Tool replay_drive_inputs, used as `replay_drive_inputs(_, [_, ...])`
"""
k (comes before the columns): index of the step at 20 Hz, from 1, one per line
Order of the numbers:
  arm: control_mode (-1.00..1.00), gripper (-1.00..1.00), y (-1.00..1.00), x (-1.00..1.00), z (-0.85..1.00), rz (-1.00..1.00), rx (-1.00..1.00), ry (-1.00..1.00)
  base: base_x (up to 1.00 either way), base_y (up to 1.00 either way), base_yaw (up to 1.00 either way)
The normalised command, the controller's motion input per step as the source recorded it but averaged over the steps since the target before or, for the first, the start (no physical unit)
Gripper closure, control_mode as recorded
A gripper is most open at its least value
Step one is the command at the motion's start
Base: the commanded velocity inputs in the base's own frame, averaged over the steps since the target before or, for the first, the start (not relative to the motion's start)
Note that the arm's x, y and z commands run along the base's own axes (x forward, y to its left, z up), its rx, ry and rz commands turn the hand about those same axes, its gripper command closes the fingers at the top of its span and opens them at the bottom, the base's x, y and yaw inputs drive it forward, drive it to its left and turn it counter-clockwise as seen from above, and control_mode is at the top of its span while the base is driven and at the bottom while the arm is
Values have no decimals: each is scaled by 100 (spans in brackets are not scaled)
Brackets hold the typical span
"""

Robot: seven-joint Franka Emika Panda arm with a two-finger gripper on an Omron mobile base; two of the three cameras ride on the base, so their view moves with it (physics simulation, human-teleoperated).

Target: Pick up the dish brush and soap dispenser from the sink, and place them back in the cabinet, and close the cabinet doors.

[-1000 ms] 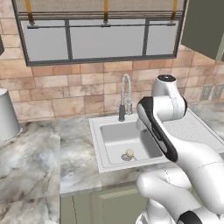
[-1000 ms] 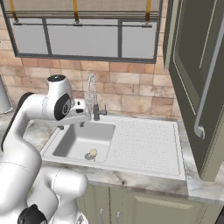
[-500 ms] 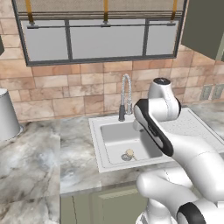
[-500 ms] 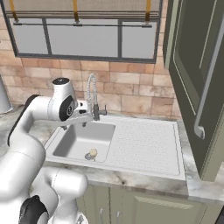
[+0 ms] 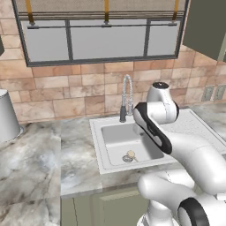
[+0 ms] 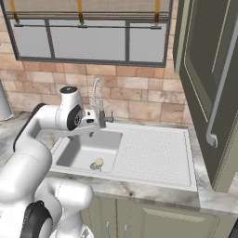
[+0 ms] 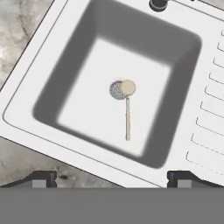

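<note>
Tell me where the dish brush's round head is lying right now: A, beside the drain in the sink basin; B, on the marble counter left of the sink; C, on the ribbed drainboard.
A: the dish brush lies flat in the sink, its head beside the drain.

arm (image 5: 159, 128) lowered, nearer the sink (image 5: 110, 159)

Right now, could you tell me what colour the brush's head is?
Beige-tan; the brush shows best in the hand view.
</note>
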Motion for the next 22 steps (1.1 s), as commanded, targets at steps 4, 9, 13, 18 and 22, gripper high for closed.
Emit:
replay_drive_inputs(4, [-100, -100, 0, 15, -38, 3, 0, 0, 0, 0, 0])
replay_drive_inputs(9, [-100, -100, 0, 13, -34, 3, 0, 0, 0, 0, 0])
replay_drive_inputs(13, [-100, -100, 0, 13, -37, 3, 0, 0, 0, 0, 0])
replay_drive_inputs(18, [-100, -100, 0, 15, -37, 3, 0, 0, 0, 0, 0])
replay_drive_inputs(22, [-100, -100, 0, 12, -32, 3, 0, 0, 0, 0, 0])
